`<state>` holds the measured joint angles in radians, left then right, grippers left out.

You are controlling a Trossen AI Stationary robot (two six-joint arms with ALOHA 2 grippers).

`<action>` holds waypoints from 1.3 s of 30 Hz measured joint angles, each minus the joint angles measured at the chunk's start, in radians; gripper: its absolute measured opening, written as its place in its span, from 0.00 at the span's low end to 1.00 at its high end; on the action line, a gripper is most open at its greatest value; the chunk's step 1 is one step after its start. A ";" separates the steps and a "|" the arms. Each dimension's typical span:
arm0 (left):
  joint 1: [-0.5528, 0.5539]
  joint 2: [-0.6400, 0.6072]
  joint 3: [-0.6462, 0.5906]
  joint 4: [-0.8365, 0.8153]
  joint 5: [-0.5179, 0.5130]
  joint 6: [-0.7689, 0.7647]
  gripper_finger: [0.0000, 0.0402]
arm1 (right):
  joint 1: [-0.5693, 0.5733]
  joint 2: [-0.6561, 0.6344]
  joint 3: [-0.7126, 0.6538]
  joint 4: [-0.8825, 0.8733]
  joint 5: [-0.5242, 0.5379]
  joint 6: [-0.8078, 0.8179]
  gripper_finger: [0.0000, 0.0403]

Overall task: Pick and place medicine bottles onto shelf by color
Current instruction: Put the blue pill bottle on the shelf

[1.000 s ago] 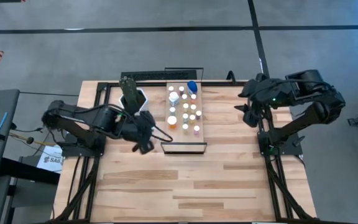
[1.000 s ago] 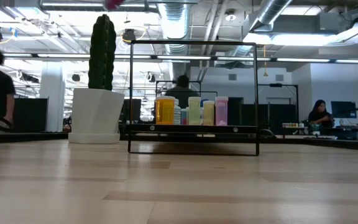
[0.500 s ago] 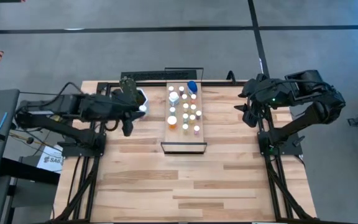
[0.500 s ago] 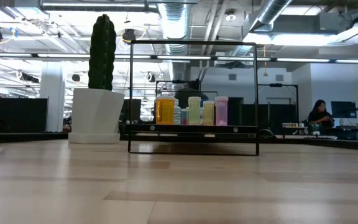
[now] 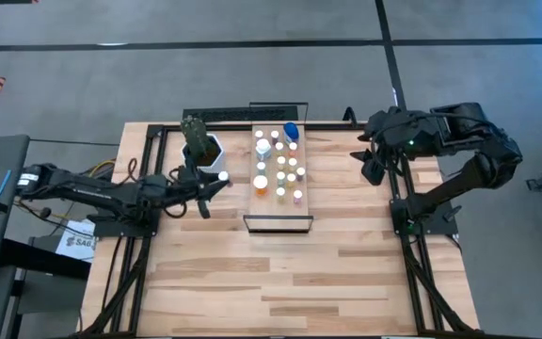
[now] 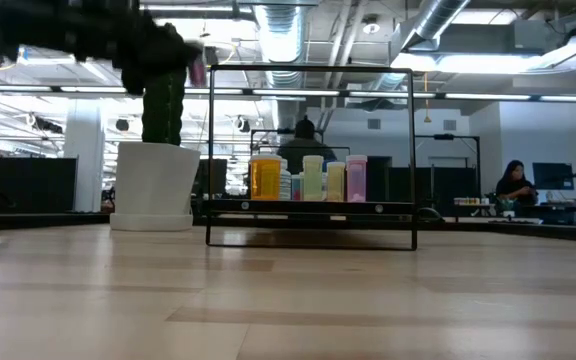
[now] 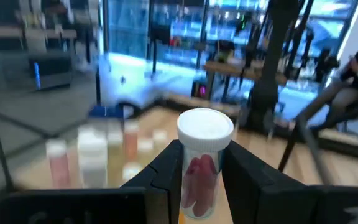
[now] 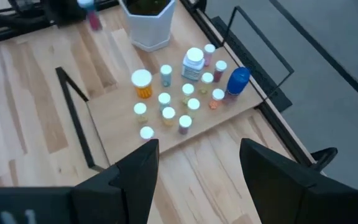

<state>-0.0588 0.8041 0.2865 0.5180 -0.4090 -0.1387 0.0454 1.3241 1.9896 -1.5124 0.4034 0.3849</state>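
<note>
High view counts about fourteen medicine bottles [image 5: 279, 172] on one shelf [image 5: 278, 223]. Left wrist view shows the left gripper [image 7: 199, 168] clamped on a white-capped reddish bottle [image 7: 202, 159] between its fingers. Right gripper [image 8: 194, 163] hangs spread wide, holding nothing, above the wooden table [image 5: 280, 282]; people sit in the room beyond.

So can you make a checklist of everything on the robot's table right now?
Surface: wooden table, bare planks in front.
Job's things: shelf holds many small white-capped bottles and one blue bottle; a reddish bottle is in the left gripper.
Clutter: cactus pot left of the shelf.
Grippers: left gripper shut on the reddish bottle, raised beside the cactus pot; right gripper open, empty, waiting over the table's far right edge.
Cables: wires at the left arm's base.
Surroundings: people at desks behind the table.
</note>
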 joint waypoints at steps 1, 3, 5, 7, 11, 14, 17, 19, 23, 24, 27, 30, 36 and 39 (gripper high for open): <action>0.000 0.010 -0.025 0.012 0.001 -0.017 0.18 | -0.006 0.003 0.000 0.000 0.000 0.000 0.61; 0.000 0.035 -0.056 0.024 0.020 -0.064 0.18 | -0.017 0.007 0.000 0.002 0.000 -0.001 0.61; 0.000 0.069 -0.067 0.031 0.054 -0.102 0.18 | -0.017 0.008 0.000 0.002 0.000 -0.025 0.61; 0.000 0.113 -0.068 0.048 0.074 -0.114 0.18 | -0.010 0.004 0.000 0.002 0.000 -0.079 0.61; 0.000 0.223 -0.068 0.182 0.108 -0.117 0.18 | 0.019 -0.003 -0.019 0.039 0.030 -0.159 0.61; 0.000 0.328 -0.068 0.264 0.117 -0.117 0.18 | 0.041 -0.052 -0.116 0.138 0.058 -0.211 0.61; 0.000 0.438 -0.068 0.387 0.116 -0.118 0.18 | 0.051 -0.143 -0.279 0.287 0.061 -0.236 0.61; 0.000 0.510 -0.068 0.484 0.116 -0.117 0.18 | 0.052 -0.213 -0.402 0.385 0.048 -0.236 0.61; 0.000 0.647 -0.056 0.624 0.116 -0.118 0.18 | 0.049 -0.361 -0.635 0.599 0.037 -0.219 0.61; 0.000 0.679 -0.046 0.632 0.120 -0.122 0.18 | 0.048 -0.398 -0.690 0.654 0.026 -0.206 0.61; 0.000 0.766 -0.007 0.634 0.176 -0.136 0.18 | 0.044 -0.491 -0.843 0.819 -0.005 -0.179 0.61; -0.001 0.842 0.043 0.633 0.229 -0.137 0.18 | 0.044 -0.557 -0.981 0.963 -0.014 -0.175 0.61; 0.000 0.925 0.105 0.633 0.233 -0.099 0.18 | 0.044 -0.617 -1.161 1.113 -0.016 -0.172 0.60; 0.000 0.933 0.106 0.621 0.239 -0.095 0.18 | 0.044 -0.642 -1.219 1.132 -0.017 -0.149 0.59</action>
<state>-0.0589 1.7367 0.3927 1.1394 -0.1703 -0.2342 0.0891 0.6820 0.7705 -0.3805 0.3868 0.2359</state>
